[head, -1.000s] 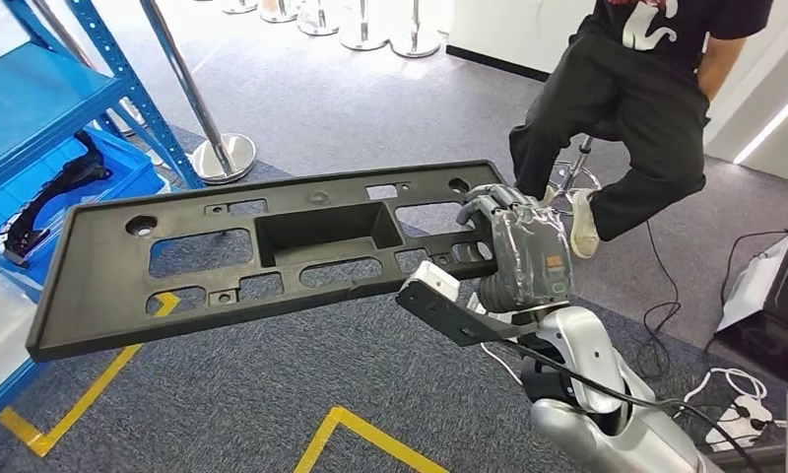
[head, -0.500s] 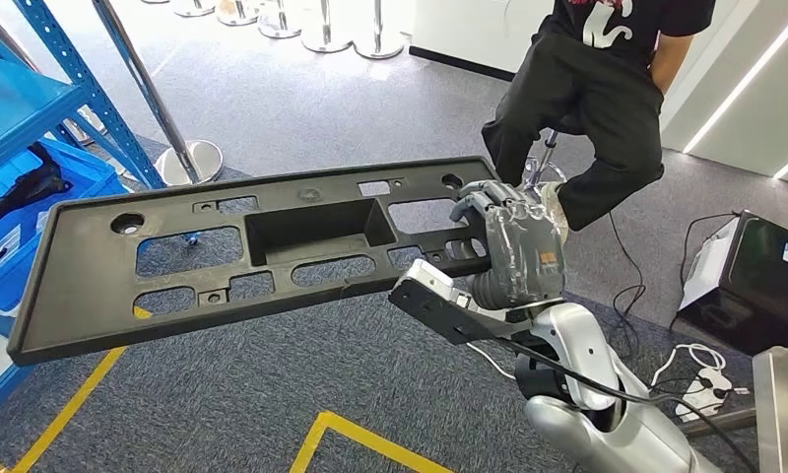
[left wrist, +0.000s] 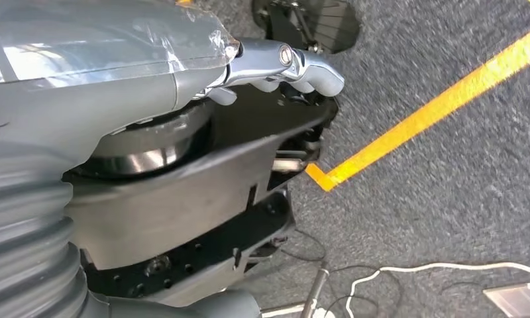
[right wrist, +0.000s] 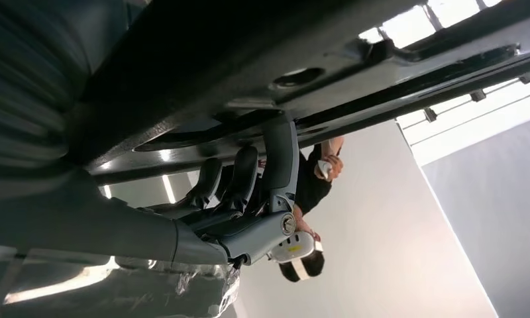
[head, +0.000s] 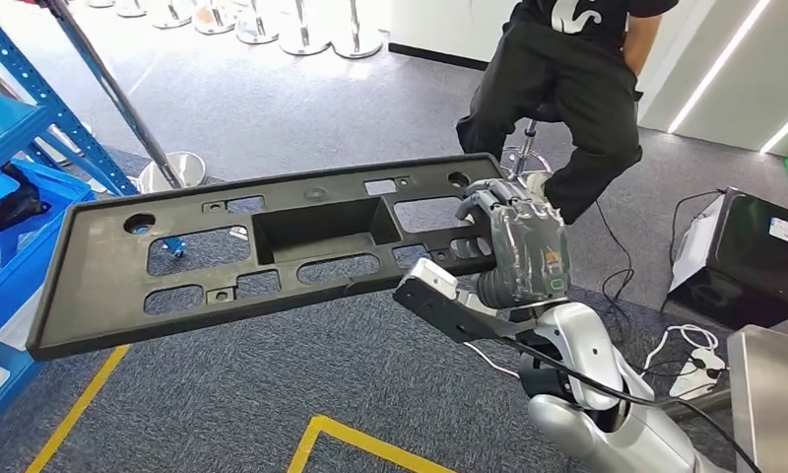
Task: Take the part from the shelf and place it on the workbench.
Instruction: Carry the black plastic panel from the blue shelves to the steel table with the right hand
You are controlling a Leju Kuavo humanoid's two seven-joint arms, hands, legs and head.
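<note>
My right hand [head: 513, 246] grips the long black part [head: 262, 251] at one end, holding it level above the carpet [head: 301, 384]. The view has swung right since a second ago: the blue shelf [head: 26, 138] slides left, more of a steel workbench [head: 769, 394] corner shows. My left hand [left wrist: 282, 66] hangs with fingers curled in, holding nothing.

Bright, even indoor light. Glowing wall strips [head: 730, 64] at 2 o'clock in head view, w/ glare on the pale floor toward 11. Left wrist view: carpet [left wrist: 448, 199] slightly motion-blurred. Right wrist view: dark, backlit underside, windows [right wrist: 441, 16] blown out at 1 o'clock.
</note>
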